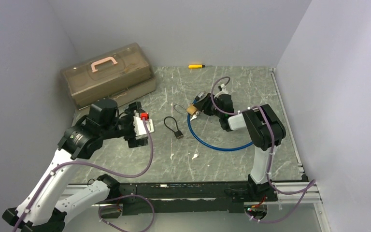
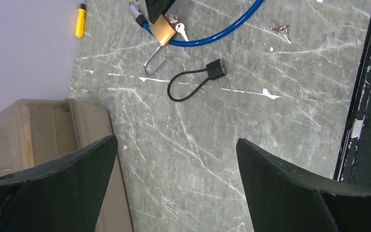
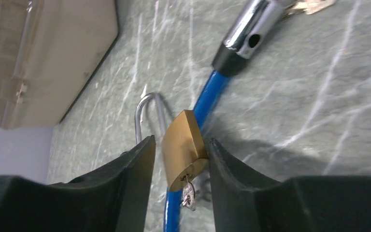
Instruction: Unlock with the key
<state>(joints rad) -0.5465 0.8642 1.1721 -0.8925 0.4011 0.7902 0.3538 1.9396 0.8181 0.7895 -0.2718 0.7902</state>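
Just toward 1 o'clock of the table centre, the padlock, key in its base, lay on the cable between my right gripper; whether it gripped, I could not tell. At 9 o'clock, my left gripper gaped wide, empty.

No writing, brand, number or sign can be read anywhere. The brass padlock between the fingers of the right gripper shows a plain side with no legible stamp. The brown box beside the left gripper and the small black lock ahead of it are too blurred to show any marking.
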